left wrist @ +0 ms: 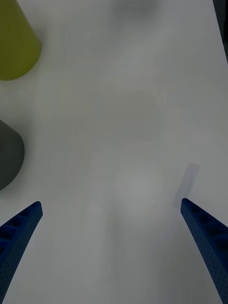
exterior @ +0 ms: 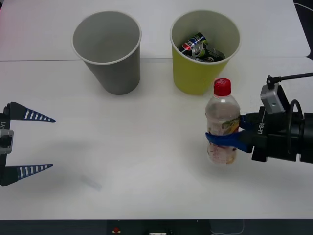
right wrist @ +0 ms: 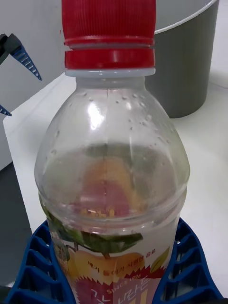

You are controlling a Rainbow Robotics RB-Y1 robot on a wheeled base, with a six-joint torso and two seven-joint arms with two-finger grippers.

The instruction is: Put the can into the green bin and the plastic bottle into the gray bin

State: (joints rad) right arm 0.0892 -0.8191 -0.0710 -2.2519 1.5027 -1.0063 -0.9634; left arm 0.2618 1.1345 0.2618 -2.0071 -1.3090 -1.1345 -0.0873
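Note:
The plastic bottle is held upright in the air over the right of the table, clear with a red cap. My right gripper is shut on the plastic bottle at its label, coming in from the right. In the right wrist view the bottle sits between the blue fingers. A crushed can lies inside the green bin, just behind the bottle. The gray bin stands to the left of the green one. My left gripper hangs open at the table's left edge, holding nothing.
A small strip of clear tape lies on the white table near the left gripper. The left wrist view shows the green bin and gray bin at its edge. The table's front edge runs along the bottom.

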